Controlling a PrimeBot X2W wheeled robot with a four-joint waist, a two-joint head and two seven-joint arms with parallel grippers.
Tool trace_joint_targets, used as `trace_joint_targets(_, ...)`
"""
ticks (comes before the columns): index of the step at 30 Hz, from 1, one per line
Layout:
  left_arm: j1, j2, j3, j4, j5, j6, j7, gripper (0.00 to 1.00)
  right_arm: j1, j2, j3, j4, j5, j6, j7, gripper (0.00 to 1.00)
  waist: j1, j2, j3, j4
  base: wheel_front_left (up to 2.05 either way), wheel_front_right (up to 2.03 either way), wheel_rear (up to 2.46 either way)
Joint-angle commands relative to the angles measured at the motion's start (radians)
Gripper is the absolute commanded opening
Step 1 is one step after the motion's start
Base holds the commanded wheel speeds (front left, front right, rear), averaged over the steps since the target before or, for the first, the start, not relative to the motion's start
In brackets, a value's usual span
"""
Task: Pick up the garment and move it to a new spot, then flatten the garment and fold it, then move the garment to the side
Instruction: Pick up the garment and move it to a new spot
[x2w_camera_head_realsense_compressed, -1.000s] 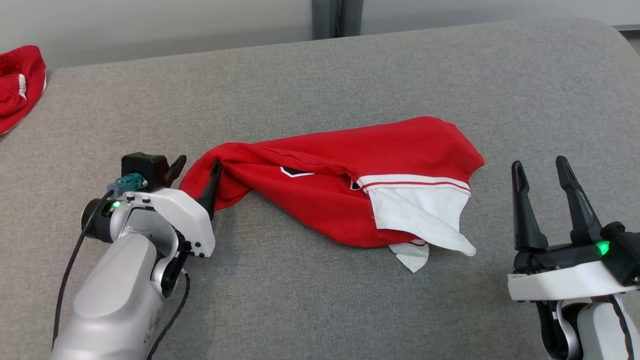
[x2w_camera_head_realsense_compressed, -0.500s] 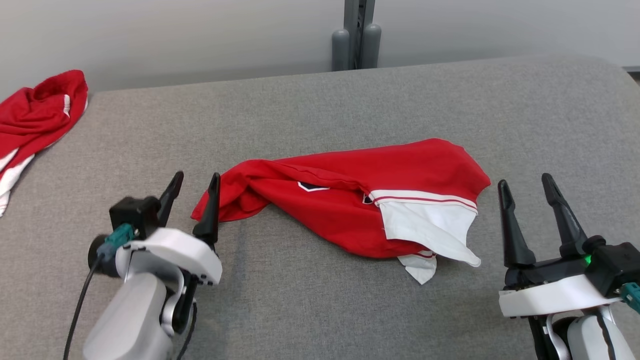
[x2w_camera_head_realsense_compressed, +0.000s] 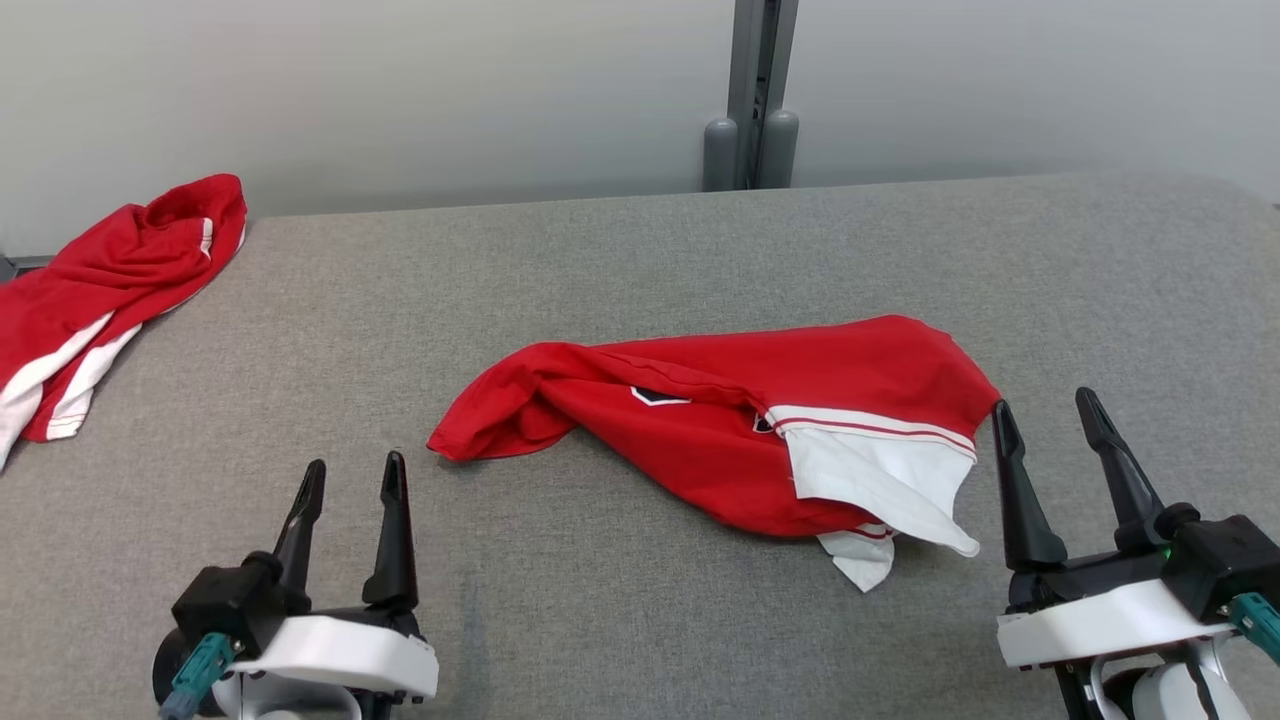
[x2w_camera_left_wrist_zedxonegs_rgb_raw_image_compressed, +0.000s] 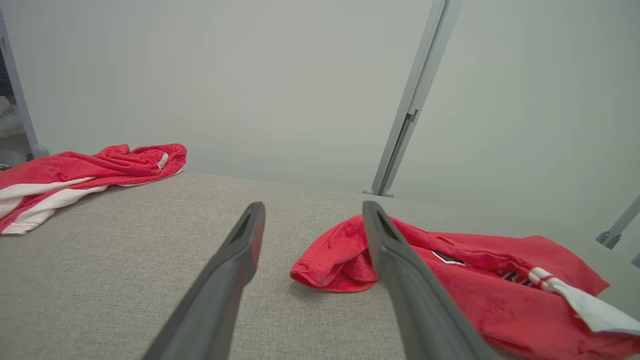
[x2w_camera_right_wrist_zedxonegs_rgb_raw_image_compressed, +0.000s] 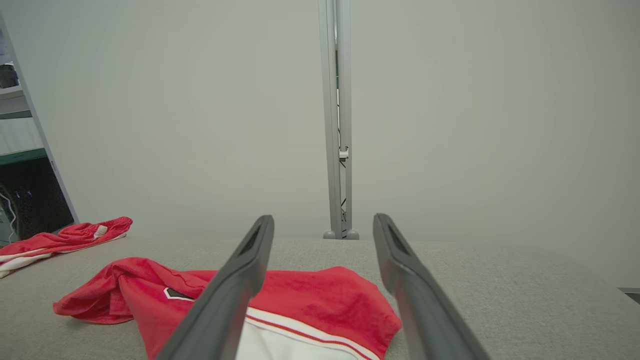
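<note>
The garment (x2w_camera_head_realsense_compressed: 720, 420) is a red piece with white panels and stripes, lying crumpled in the middle of the grey padded table (x2w_camera_head_realsense_compressed: 620, 250). My left gripper (x2w_camera_head_realsense_compressed: 352, 477) stands open near the front left, a short way off the garment's left end (x2w_camera_left_wrist_zedxonegs_rgb_raw_image_compressed: 330, 260), touching nothing. At the front right my right gripper (x2w_camera_head_realsense_compressed: 1040, 415) is open too, just right of the garment's white part (x2w_camera_right_wrist_zedxonegs_rgb_raw_image_compressed: 320, 300), with nothing between its fingers. Both wrist views look across the garment toward the wall.
A second red and white garment (x2w_camera_head_realsense_compressed: 100, 290) lies bunched at the table's far left edge (x2w_camera_left_wrist_zedxonegs_rgb_raw_image_compressed: 75, 167) (x2w_camera_right_wrist_zedxonegs_rgb_raw_image_compressed: 65, 237). A grey metal post (x2w_camera_head_realsense_compressed: 752, 100) stands behind the table against a pale wall. Bare grey surface spreads around the central garment.
My left gripper moved away from the garment's left end and drew back toward the front. The garment's end stayed bunched. The head camera tilted up, showing more wall and the far garment.
</note>
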Motion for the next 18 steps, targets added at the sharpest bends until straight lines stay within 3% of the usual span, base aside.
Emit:
trace_joint_targets(1,0.009,0.002,0.007,-0.009,0.009,-0.001,-0.002,1.0,0.006,-0.006,-0.003,0.002,0.006,0.0,-0.005,1.0,0.0,0.0,-0.004,0.003,0.0,0.0,0.0)
trace_joint_targets(18,0.102,-0.048,0.084,-0.024,0.071,-0.041,-0.002,1.0,0.045,-0.006,-0.003,0.032,0.025,0.0,-0.005,1.0,0.0,0.0,-0.033,0.005,0.0,0.0,0.0)
